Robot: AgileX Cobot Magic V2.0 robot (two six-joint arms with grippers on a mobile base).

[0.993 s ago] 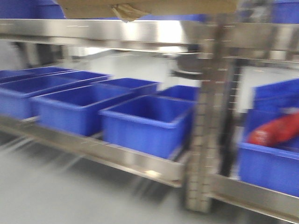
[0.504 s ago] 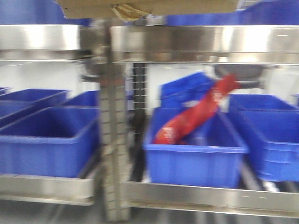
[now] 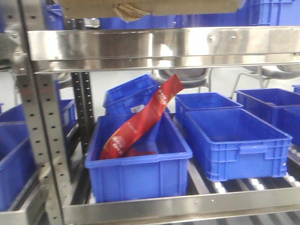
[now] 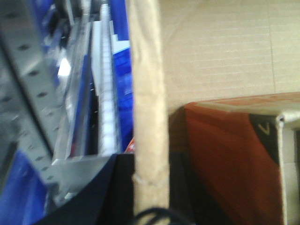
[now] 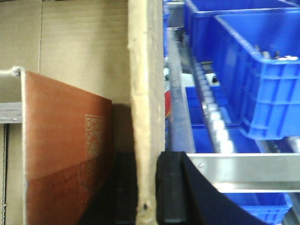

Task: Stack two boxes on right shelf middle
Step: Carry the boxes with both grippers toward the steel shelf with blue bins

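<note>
Where the wrist views catch it, the box (image 5: pixel 146 93) is clamped by its side walls, one wall per tool. Left tool (image 4: pixel 149 192): closed on the wall's raw edge, dark fingers (image 4: pixel 112 187) on either side of the cardboard. Right tool (image 5: pixel 146 197): same hold, with a black pad (image 5: pixel 171 187) flat against the outer face and a second dark finger on the inner face. Each wall runs top to bottom through its view, with the tool at the lower end.

Red-brown box (image 5: pixel 65 154): within the cardboard walls, just beside the gripped wall in both wrist views, a shadowed gap between. It has a printed code patch on one face.

Front view: only the box's underside shows, along the top edge, with a yellowish tape scrap (image 3: pixel 127 12) hanging from it. It lies above the front rail of the shelf (image 3: pixel 164 44); whether it touches or is apart, I cannot tell.

Counts:
- boxes: two, one held and one within
- tools: two, both gripping
- uprights (image 3: pixel 44 140): two, perforated, at left, a dark one behind the front one
- crates (image 3: pixel 136 173): blue, five countable below the rail to the right of the uprights; more cut off at left and far right, others behind the box up top
- red items: two, a packet leaning tilted in the nearest crate and another item low beneath it
- chairs (image 3: pixel 183 77): two grey seats behind the rack
</note>
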